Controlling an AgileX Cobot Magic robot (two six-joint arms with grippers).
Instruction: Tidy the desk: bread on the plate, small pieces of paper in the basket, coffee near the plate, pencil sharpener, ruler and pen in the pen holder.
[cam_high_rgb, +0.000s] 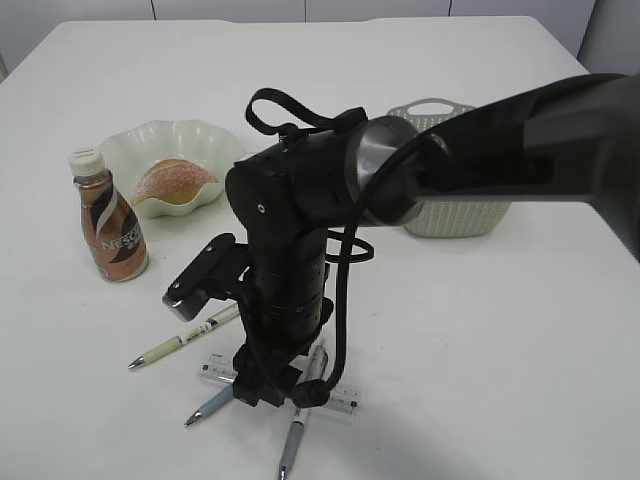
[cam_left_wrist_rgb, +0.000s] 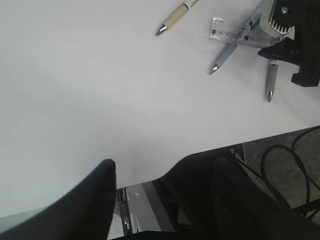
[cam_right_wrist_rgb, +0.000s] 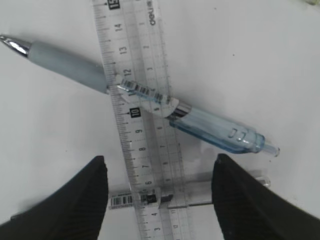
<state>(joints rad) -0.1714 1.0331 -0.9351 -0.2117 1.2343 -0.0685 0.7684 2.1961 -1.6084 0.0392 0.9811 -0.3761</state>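
White desk (cam_high_rgb: 520, 330). Near edge: right gripper (cam_right_wrist_rgb: 160, 200) jaws spread, empty, straddling clear ruler (cam_right_wrist_rgb: 145, 125); blue pen (cam_right_wrist_rgb: 210, 127) lies across ruler. Left gripper (cam_left_wrist_rgb: 145, 190) parted, idle. Risk: pinch catches both, pen rolls. Far left: coffee (cam_high_rgb: 108, 218), bread (cam_high_rgb: 172, 182) on plate (cam_high_rgb: 215, 140). Far right: basket (cam_high_rgb: 455, 215).

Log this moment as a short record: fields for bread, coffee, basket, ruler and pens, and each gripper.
bread: bread lies in the plate
coffee: coffee upright on the desk, just in front of the plate
basket: basket behind the right arm, contents hidden
ruler: ruler flat on the desk, a blue pen lying across it
pens: a cream pen lies to the left, apart
right gripper: right gripper open above the ruler, holding nothing
left gripper: left gripper open at the desk's near edge
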